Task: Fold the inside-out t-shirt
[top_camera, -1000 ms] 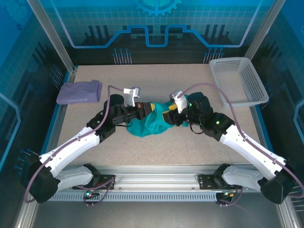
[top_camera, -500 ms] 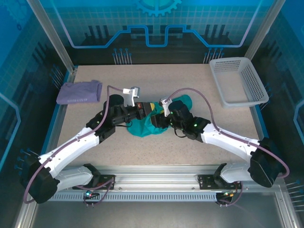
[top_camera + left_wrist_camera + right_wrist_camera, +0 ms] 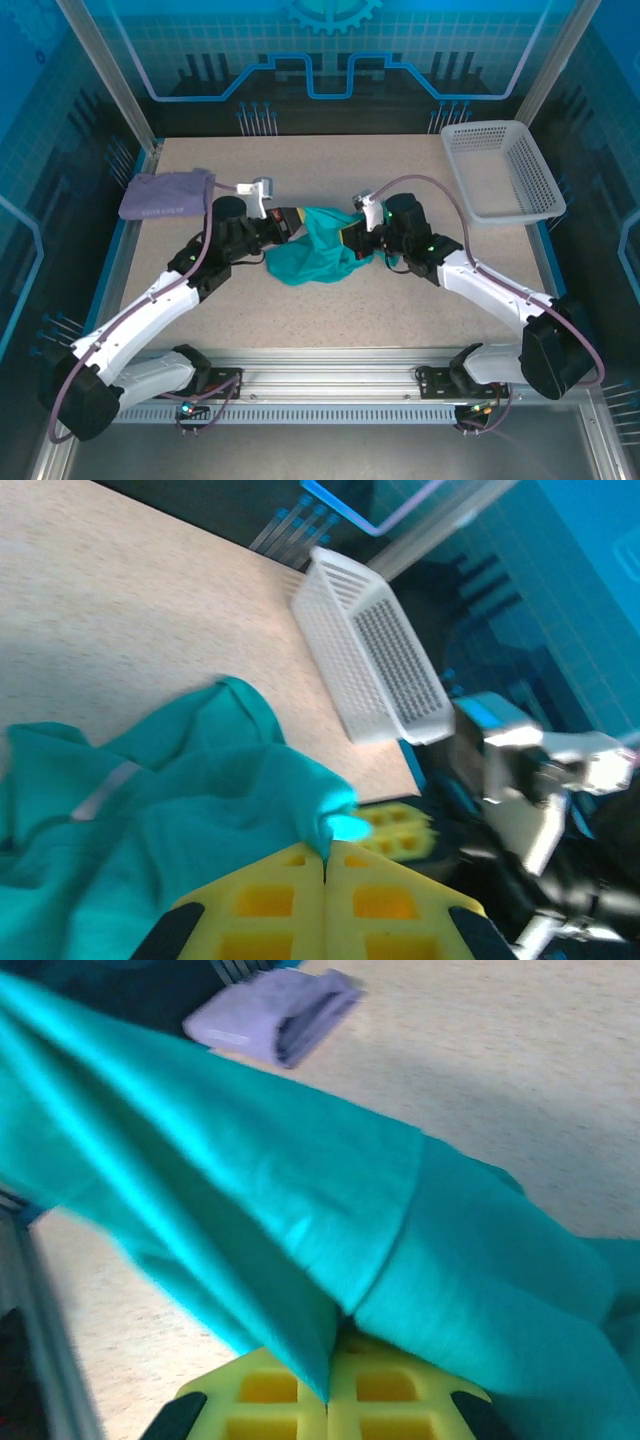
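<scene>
Table (image 3: 400, 310) lies under both arms. Inside-out t-shirt (image 3: 318, 252) is bunched btwn the two grippers, its long axis running L–R from one set of pads to the other, w/ slack drooping toward the arm bases. Left gripper (image 3: 288, 220) is clamped on one end and right gripper (image 3: 352, 236) on the other, prob. to stretch it flat before folding. Pale strip (image 3: 105, 788), maybe the neck label, sits ahead-left of the left pads.

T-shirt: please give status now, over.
Left gripper shut on t-shirt. Right gripper shut on it too. T-shirt bunched between them, not yet folded. Purple garment and basket stand apart, nothing in the way.
</scene>
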`<control>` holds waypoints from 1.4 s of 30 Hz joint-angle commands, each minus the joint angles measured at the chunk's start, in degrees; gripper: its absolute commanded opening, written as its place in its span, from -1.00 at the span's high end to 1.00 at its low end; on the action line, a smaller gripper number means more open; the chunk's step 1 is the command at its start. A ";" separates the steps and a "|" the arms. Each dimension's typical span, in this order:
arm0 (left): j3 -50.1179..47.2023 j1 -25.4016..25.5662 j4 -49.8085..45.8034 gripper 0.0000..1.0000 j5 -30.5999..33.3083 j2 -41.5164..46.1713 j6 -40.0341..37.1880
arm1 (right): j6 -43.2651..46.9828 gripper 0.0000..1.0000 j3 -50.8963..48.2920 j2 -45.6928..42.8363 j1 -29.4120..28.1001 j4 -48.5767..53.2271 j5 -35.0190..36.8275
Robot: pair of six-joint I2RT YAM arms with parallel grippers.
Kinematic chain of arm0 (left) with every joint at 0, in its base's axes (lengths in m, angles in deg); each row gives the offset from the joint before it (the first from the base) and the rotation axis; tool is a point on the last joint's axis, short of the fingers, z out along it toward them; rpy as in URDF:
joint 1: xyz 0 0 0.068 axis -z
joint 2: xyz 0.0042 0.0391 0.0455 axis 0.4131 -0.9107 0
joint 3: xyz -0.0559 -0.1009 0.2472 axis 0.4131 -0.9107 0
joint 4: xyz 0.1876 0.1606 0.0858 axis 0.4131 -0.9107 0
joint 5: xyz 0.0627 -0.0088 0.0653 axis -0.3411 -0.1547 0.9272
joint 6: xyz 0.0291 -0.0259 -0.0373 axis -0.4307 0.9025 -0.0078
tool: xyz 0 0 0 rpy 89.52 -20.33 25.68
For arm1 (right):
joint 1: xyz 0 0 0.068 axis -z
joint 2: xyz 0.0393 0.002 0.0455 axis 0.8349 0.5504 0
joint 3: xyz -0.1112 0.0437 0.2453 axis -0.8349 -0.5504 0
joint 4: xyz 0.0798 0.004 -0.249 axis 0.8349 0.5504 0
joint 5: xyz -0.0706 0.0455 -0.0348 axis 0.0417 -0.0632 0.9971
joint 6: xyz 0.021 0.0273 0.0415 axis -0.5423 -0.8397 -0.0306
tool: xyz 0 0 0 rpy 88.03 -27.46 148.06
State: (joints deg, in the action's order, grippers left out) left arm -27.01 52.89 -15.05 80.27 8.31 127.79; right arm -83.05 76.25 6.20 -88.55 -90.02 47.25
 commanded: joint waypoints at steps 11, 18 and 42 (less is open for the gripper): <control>3.00 -7.31 -9.19 1.00 5.93 -2.17 -2.72 | 2.72 1.00 5.22 2.88 1.15 -7.68 -33.87; 2.37 -7.22 -9.94 0.37 -1.06 0.19 -8.54 | 5.04 1.00 7.35 4.09 1.08 -3.44 -31.05; -0.46 0.93 5.20 0.19 -15.02 -3.25 -4.55 | 6.27 1.00 7.55 4.81 0.35 -1.39 -28.30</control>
State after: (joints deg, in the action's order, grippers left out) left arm -30.16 53.61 -12.58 64.94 5.89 124.25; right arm -78.11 82.24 11.25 -87.45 -92.27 19.25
